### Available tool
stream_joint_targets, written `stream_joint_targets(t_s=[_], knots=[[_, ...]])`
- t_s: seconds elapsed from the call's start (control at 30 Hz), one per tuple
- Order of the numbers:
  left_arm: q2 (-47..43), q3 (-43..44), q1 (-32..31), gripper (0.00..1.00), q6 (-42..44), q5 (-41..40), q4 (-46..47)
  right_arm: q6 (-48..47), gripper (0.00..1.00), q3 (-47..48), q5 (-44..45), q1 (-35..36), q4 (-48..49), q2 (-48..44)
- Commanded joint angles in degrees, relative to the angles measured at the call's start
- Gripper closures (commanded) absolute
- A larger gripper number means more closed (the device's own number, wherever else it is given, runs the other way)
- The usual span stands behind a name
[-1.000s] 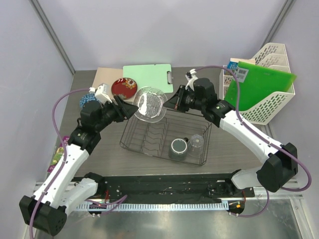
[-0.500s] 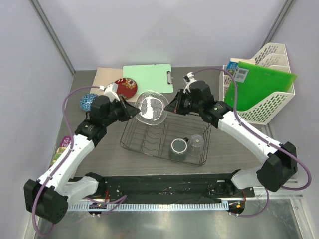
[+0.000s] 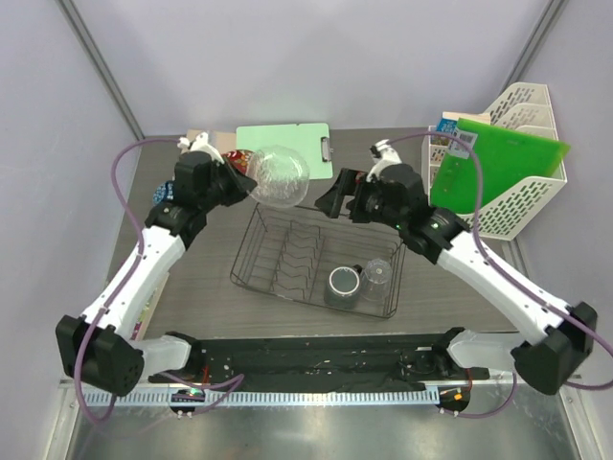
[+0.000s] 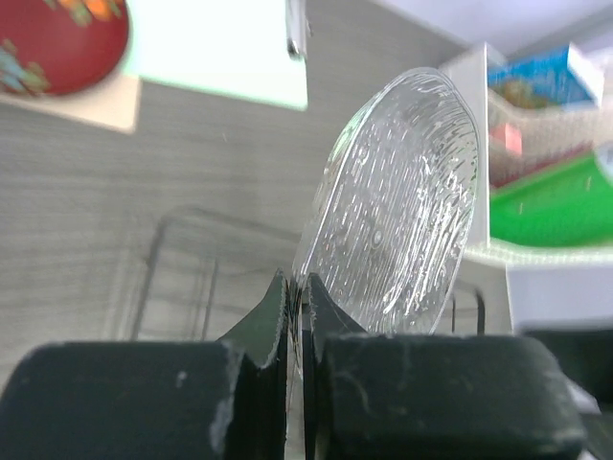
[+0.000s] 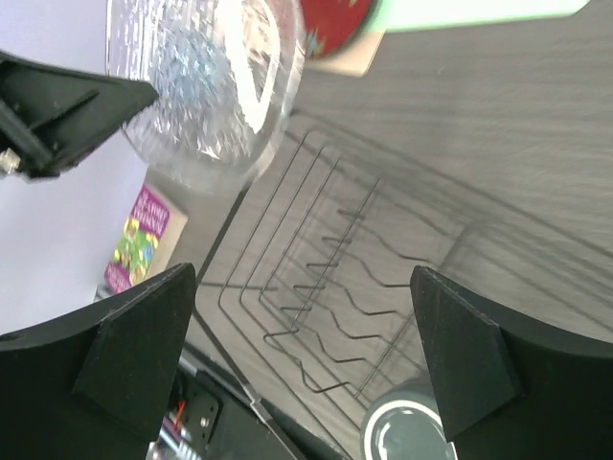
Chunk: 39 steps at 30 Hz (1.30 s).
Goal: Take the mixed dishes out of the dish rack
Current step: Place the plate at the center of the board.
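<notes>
Large clear glass bowl (image 3: 278,174) hangs in the air above the far left corner of the rectangular dark wire dish rack (image 3: 297,264), touching neither the rack nor the grey wood-grain surface (image 3: 201,278). The left gripper (image 4: 295,297) pinches its rim, fingers closed on the thin glass wall, one inside and one outside. That grip suits a wide bowl that the fingers could not span.

Held this way, the bowl is tipped onto its edge. In the left wrist view it is a leaning oval rising from the fingers up and to the right, so its mouth faces sideways rather than up. Which side is the open one I cannot tell through the glass.

The right gripper (image 3: 328,199) hovers by the rack's far edge, fingers spread wide and holding nothing, having just let go of the bowl. A grey mug (image 3: 343,284) and a clear glass cup (image 3: 377,275) stand in the rack's near right end. A small red floral plate (image 4: 57,38) lies beyond the rack on the surface.
</notes>
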Motion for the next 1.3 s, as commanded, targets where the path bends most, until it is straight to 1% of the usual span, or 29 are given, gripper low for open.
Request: stream_joint_targets(t_s=[0.0,0.03,0.1,0.17,0.23,0.27,0.33,0.37,0.4,0.47,0.5,0.6,0.73,0.83,0.93,0.97,1.17,1.23,1.27], knots=[[3.93,5.51,7.09,1.0,-6.2,-2.19,-0.05,-1.47,0.0,-3.64,10.45,-0.1,2.84,-8.63],[6.2,6.21,8.68,1.0,-7.88,-1.57,0.57,-1.3,0.01,-4.79,10.63,-0.1,3.55,-11.08],[8.67,7.09,12.28,1.0,-10.26,-1.39,2.33,-1.12,0.02,-8.03,9.58,-0.1,5.39,-13.03],[13.33,9.8,14.31,1.0,-12.02,-1.74,3.21,-0.59,0.03,-11.02,9.49,-0.1,5.84,-15.31],[17.11,12.09,15.2,1.0,-12.46,-2.53,3.47,0.11,0.02,-12.7,9.75,-0.1,6.19,-16.72],[21.13,14.8,15.99,1.0,-12.46,-2.36,3.74,0.37,0.03,-13.49,9.84,-0.19,6.19,-17.86],[25.01,17.8,16.52,1.0,-12.73,-1.49,3.65,0.81,0.03,-15.43,9.4,-0.19,6.28,-18.57],[29.38,19.21,16.78,1.0,-12.81,-0.96,3.82,0.9,0.03,-16.57,8.96,-0.1,6.46,-19.01],[31.34,22.18,16.87,1.0,-12.81,-0.6,3.65,0.82,0.03,-16.93,8.78,-0.19,6.63,-19.36],[35.56,24.75,16.96,1.0,-12.64,0.54,3.39,0.55,0.03,-17.54,8.43,-0.1,6.46,-19.63],[39.15,27.46,16.96,1.0,-12.46,0.8,2.86,0.29,0.03,-17.72,8.34,-0.19,6.28,-19.89],[44.87,30.2,17.14,1.0,-11.94,0.19,2.51,-0.68,0.03,-18.25,8.69,-0.19,6.02,-20.33],[50.33,34.5,17.84,1.0,-11.76,-0.68,0.67,-2.52,0.03,-19.04,10.18,-0.1,5.67,-20.95],[52.62,35.92,18.37,1.0,-10.97,-2.44,0.31,-3.4,0.03,-19.04,11.16,-0.1,5.58,-20.78],[53.86,36.89,18.81,1.0,-10.44,-3.24,-0.48,-4.02,0.03,-19.04,10.89,-0.19,5.58,-20.25],[54.56,37.85,20.63,1.0,-10.18,-3.58,-1.44,-4.19,0.03,-19.39,10.98,-0.1,5.58,-19.81],[56.32,40.41,21.35,1.0,-7.02,-4.56,-4.35,-3.93,0.03,-20.88,10.89,-0.1,5.75,-18.23],[56.41,40.14,21.44,0.94,-6.93,-4.47,-4.87,-3.93,0.03,-20.88,10.63,-0.1,6.02,-17.52],[56.41,40.14,21.44,0.84,-7.01,-4.55,-5.14,-3.93,0.03,-20.8,10.72,-0.19,6.11,-17.26]])
